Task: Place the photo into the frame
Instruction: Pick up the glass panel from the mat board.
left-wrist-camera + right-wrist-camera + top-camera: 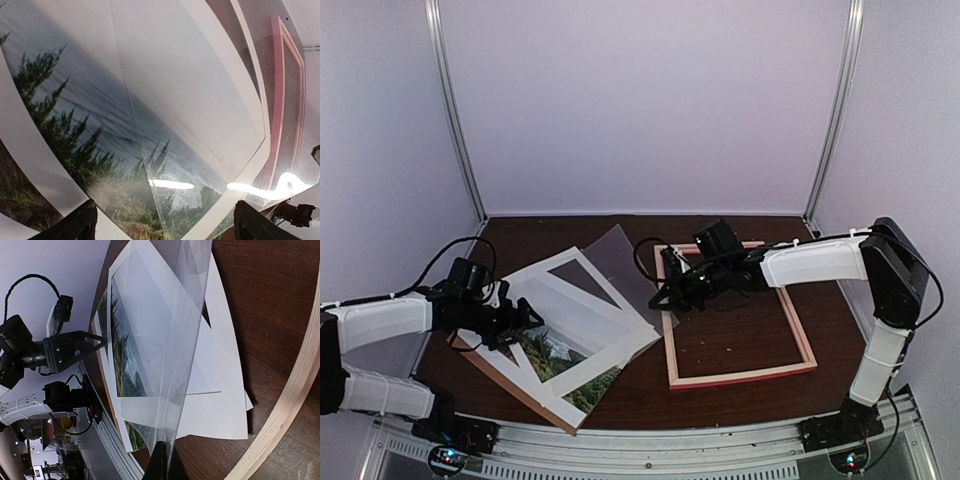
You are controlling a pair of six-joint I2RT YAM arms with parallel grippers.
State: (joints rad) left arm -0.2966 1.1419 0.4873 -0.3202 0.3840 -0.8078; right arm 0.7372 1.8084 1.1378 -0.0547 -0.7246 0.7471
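The photo (555, 352), pale sky over dark trees, lies at the left in a loose stack with a white mat (610, 322) partly over it. My left gripper (525, 320) hovers above the photo (75, 140), open, with its fingertips (75, 225) spread wide and nothing between them. The frame (740, 377) lies flat at the right, pink rails (276, 100) toward the table and pale wood back (295, 405) up. At the frame's left rail my right gripper (665, 297) is shut on the corner of a clear sheet (170, 340), which slants up over the mat and photo (125, 365).
A brown backing board (520, 387) lies under the stack, reaching toward the table's front edge. The clear sheet (612, 258) stretches from the right gripper back over the mat. Dark wood table (740, 335) shows inside the frame. White walls close in the back and sides.
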